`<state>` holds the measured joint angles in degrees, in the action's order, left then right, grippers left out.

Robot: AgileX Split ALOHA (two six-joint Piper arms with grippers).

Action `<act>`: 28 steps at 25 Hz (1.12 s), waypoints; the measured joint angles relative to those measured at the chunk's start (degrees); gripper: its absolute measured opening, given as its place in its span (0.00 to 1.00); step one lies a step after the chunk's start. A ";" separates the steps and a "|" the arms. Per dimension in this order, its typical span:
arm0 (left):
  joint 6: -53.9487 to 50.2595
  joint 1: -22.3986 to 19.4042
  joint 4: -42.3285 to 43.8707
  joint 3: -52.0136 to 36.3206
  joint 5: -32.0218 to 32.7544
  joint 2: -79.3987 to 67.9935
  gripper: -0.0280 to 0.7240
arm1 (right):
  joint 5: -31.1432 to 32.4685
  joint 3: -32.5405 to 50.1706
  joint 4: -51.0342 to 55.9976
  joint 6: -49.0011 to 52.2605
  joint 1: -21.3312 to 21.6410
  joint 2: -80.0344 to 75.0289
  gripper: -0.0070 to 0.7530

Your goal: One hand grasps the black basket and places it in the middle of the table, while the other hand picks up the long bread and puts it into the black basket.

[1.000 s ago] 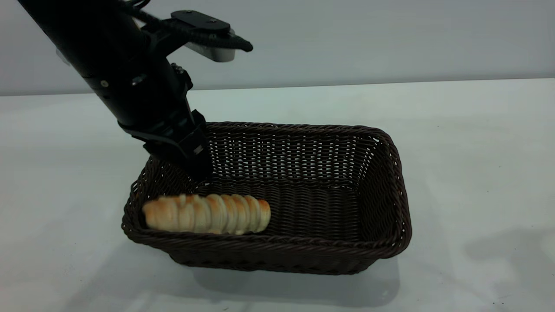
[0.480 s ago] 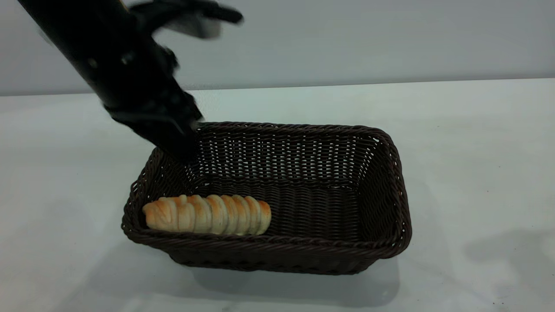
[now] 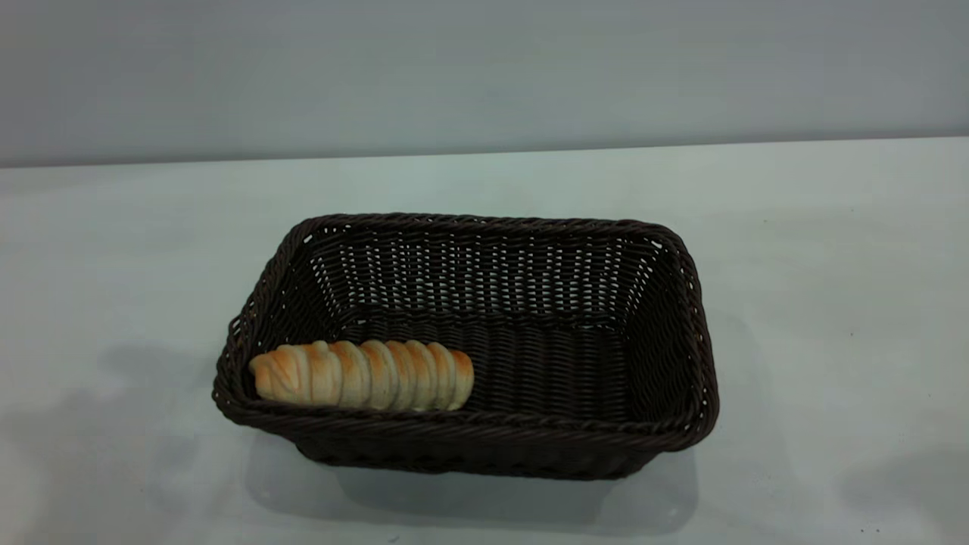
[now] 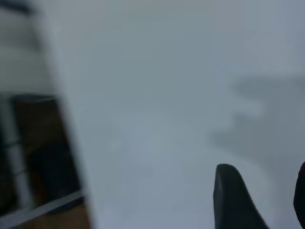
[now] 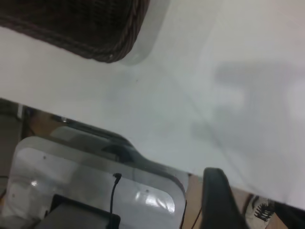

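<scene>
The black basket (image 3: 530, 446) stands on the table (image 3: 817, 250), near its middle, in the exterior view. The long bread (image 3: 363, 375) lies inside it, along the near wall at the left end. Neither arm shows in the exterior view. The left wrist view has my left gripper (image 4: 264, 176) open over bare table (image 4: 157, 95), with nothing between its fingers. In the right wrist view my right gripper (image 5: 248, 191) is open and empty near the table's edge, well apart from a corner of the basket (image 5: 86, 28).
A pale grey base with a black cable (image 5: 95, 186) sits past the table's edge in the right wrist view. The left wrist view shows brown floor and a dark frame (image 4: 33, 143) beyond the edge. Faint shadows lie on the table on both sides of the basket.
The left arm has lifted away from the basket's far left corner and left the exterior view. Basket and bread have stayed where they were.
</scene>
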<state>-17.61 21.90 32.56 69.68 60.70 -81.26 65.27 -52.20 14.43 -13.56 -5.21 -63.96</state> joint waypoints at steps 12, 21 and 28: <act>5.32 0.00 -10.89 0.07 6.08 24.73 0.52 | 5.78 0.00 1.47 1.19 0.00 19.34 0.61; 7.50 0.00 -16.53 -10.92 6.17 46.17 0.52 | 5.78 0.80 1.51 1.08 0.00 33.46 0.61; 7.56 0.00 -16.75 -23.82 6.17 62.80 0.52 | 5.82 10.27 1.45 -0.12 0.00 43.87 0.61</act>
<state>-10.06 21.90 15.81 45.86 66.88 -18.46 71.09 -41.93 15.88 -13.68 -5.21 -20.09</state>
